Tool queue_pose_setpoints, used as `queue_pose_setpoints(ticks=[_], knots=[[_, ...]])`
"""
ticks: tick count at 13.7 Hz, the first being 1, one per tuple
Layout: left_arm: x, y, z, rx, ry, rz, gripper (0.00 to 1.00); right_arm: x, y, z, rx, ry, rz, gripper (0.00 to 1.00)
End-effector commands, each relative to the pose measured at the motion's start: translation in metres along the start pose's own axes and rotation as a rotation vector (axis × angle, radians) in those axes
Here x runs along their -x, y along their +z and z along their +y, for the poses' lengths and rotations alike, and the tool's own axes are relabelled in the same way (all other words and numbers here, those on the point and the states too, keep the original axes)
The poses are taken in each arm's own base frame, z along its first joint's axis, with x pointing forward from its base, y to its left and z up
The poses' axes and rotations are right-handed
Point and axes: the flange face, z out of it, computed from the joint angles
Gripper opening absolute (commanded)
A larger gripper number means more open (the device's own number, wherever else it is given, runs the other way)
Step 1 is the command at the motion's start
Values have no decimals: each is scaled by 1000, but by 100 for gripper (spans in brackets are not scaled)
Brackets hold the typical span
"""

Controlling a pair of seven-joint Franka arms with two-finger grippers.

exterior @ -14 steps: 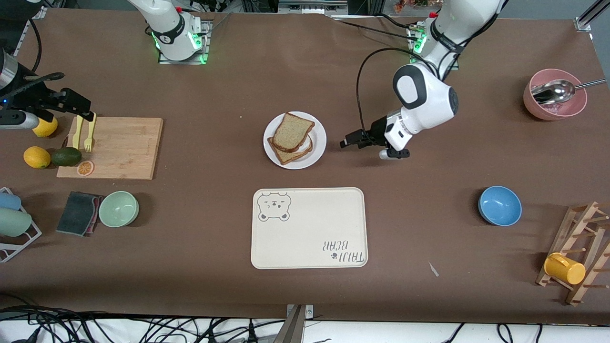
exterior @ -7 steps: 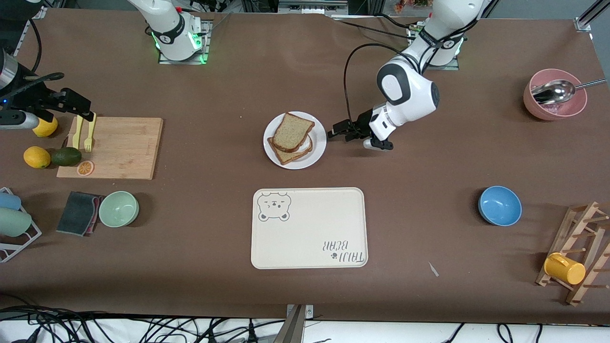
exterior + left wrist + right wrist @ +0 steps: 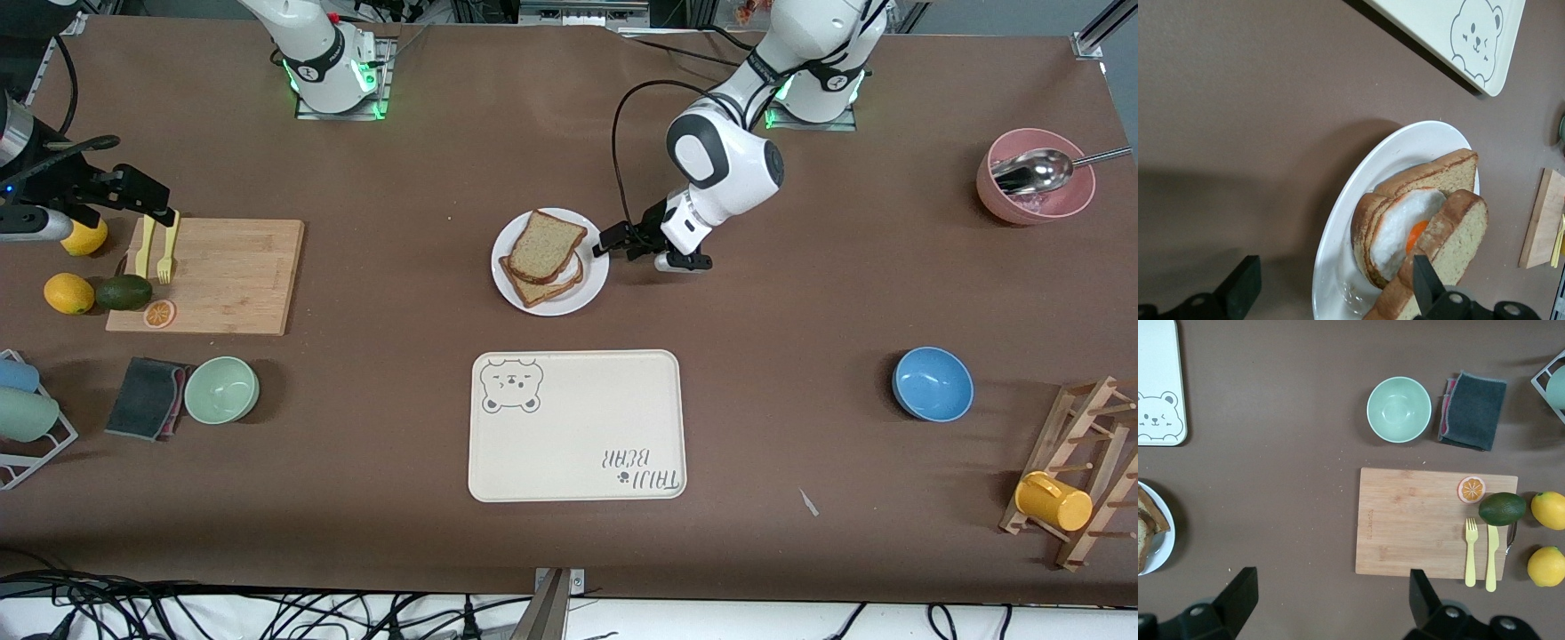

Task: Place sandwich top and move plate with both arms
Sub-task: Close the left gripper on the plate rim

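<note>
From the front view, the plate (image 3: 550,261) sits mid-table, and everything here is placed against it. The sandwich top (image 3: 545,244) already lies on the plate, tilted across a lower slice (image 3: 539,286), so the first half of the job looks done. What is left, as I judge it, is the two-armed carry, and nothing has hold of the plate yet. The left gripper (image 3: 610,240) is at the plate's rim on the left arm's side, fingers spread and empty. The right gripper (image 3: 147,203) waits well apart from the plate, over the edge of the cutting board (image 3: 210,276) at the right arm's end, also spread and empty. The bear-printed tray (image 3: 577,425) lies nearer the front camera than the plate.

Counted here: one plate, two bread slices, one tray, two arms, three bowls (pale green (image 3: 221,389), blue (image 3: 932,384), pink (image 3: 1035,177)), two lemons, one avocado.

In the left wrist view, the plate (image 3: 1338,240) shows between the left gripper's fingers (image 3: 1241,289), and a fried egg (image 3: 1405,230) shows between the two slices, the sandwich top (image 3: 1451,243) leaning over it.

In the right wrist view, the right gripper (image 3: 1328,600) hangs wide open above bare table beside the cutting board (image 3: 1418,520); only part of the plate and its bread shows at the frame's edge. One fork and one knife lie on the board.
</note>
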Motion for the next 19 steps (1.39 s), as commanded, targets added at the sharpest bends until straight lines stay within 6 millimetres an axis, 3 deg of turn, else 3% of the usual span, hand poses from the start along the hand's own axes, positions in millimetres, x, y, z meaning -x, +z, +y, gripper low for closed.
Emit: queue_pose_setpoints(ticks=[1, 6, 19], knots=[[-5, 10, 4, 22, -51, 23, 100, 0, -5, 2, 0, 2, -4, 100], [-4, 22, -3, 20, -82, 8, 100, 0, -5, 1, 0, 1, -6, 100], [2, 31, -4, 23, -100, -2, 55, 0, -5, 0, -6, 3, -4, 100]])
